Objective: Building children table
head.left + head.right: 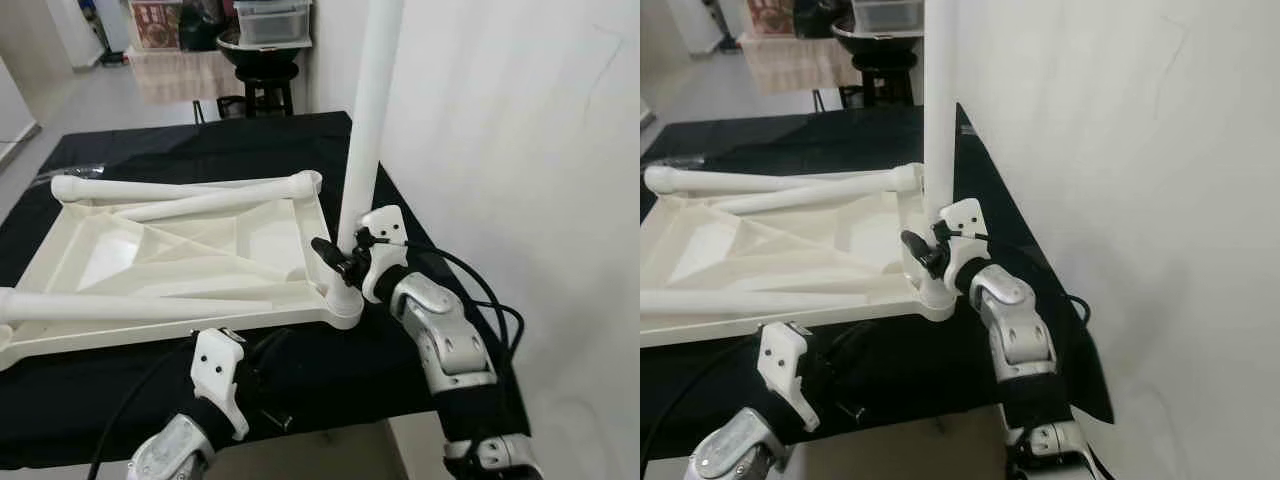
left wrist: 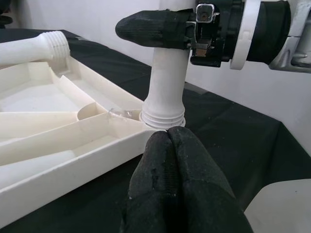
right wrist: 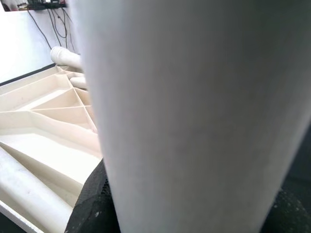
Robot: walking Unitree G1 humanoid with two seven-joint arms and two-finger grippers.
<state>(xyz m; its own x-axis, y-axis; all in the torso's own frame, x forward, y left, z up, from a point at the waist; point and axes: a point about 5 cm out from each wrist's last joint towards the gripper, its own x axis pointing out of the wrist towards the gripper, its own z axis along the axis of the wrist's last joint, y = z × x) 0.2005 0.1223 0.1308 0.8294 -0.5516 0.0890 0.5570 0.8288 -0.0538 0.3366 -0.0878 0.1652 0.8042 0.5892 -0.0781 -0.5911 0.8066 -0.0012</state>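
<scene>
Upright, the white plastic table leg (image 1: 368, 110) stands in the upturned white ribbed tabletop's (image 1: 180, 255) near-right corner socket, right gripper (image 1: 335, 255) clenched around it; left gripper (image 2: 170, 141), fingers pressed together, sits beside the black-covered table's (image 1: 330, 370) near edge.

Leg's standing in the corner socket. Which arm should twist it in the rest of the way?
Right, probably. The right gripper is clamped around the upright leg just above the corner socket of the tabletop. The left gripper is shut, low in front of the socket, holding nothing.

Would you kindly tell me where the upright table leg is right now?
The upright leg stands in the tabletop's near right corner socket, gripped by the right end effector.
</scene>
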